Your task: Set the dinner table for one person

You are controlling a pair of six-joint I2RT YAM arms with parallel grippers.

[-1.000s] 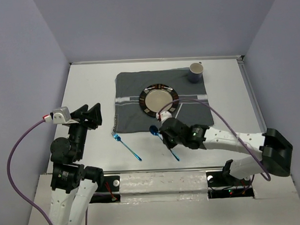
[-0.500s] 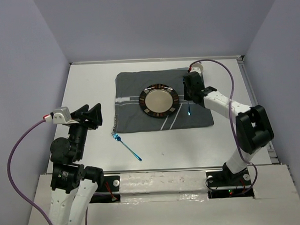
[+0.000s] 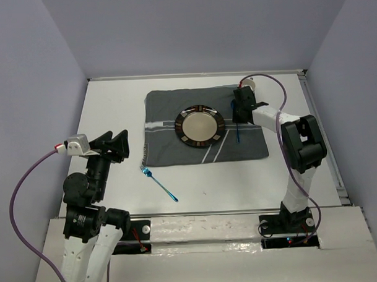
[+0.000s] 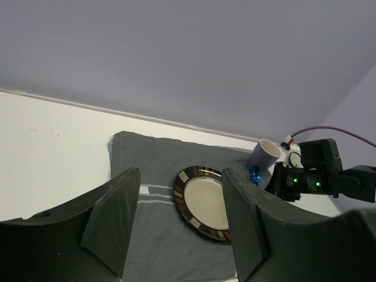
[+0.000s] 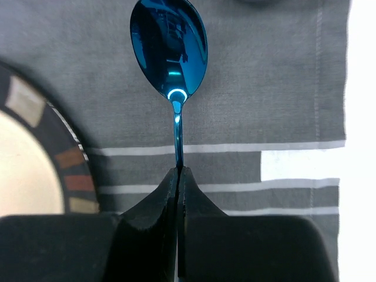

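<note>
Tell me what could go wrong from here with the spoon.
The right gripper pinches only the thin handle of the blue spoon at its fingertips, so the spoon may swivel or slip and end up crooked. The spoon sits close to the plate; a skewed release could put it on the rim. The cup stands right beside that wrist and might be knocked when the arm pulls away.

The left arm was folded near its base, the left gripper (image 3: 113, 138) spread wide. The right arm reached far forward, the right gripper (image 5: 177, 176) pinching a spoon (image 5: 169, 44).
</note>
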